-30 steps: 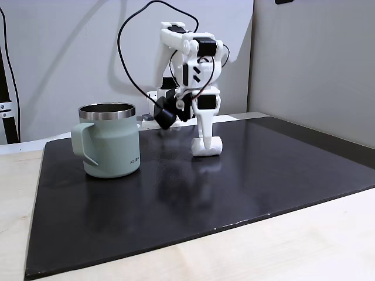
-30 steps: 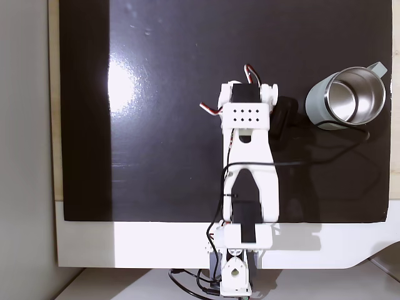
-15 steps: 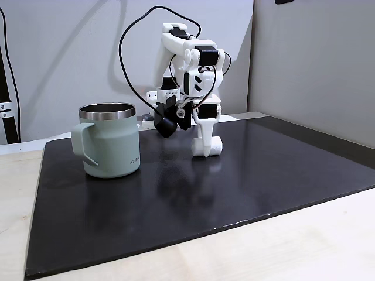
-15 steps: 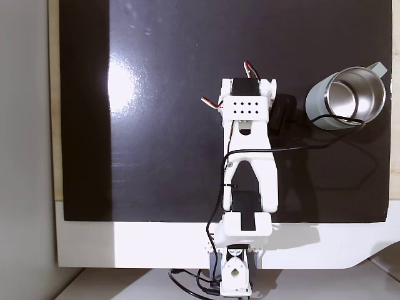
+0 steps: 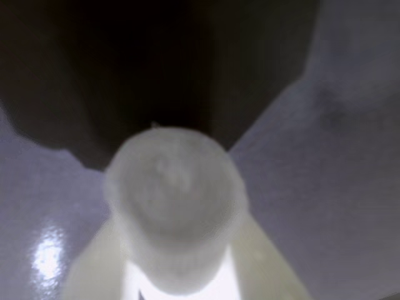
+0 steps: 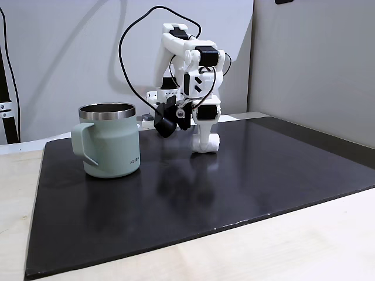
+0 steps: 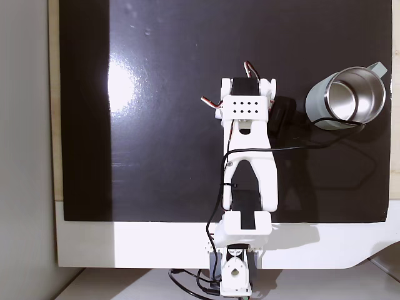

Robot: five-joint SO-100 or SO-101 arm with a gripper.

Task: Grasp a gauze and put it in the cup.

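The gauze (image 6: 210, 143), a small white roll, lies on the black mat with my white gripper (image 6: 204, 138) shut on it from above. In the wrist view the gauze (image 5: 175, 206) appears blurred and end-on, close to the lens, with a pale finger (image 5: 94, 269) on either side. The cup (image 6: 111, 143), a sage-green mug with a steel rim, stands upright on the mat to the left of the gripper, its handle pointing left. From above, the cup (image 7: 319, 107) stands to the right of the arm's wrist (image 7: 245, 106), which hides the gauze.
The black mat (image 6: 263, 170) lies on a pale wooden table (image 6: 293, 246) and is bare in front of and to the right of the arm. A black cable (image 6: 126, 52) loops from the arm towards the cup side. Walls stand close behind.
The gripper, shut on the gauze, has drawn back towards the arm's base. The cup has not moved.
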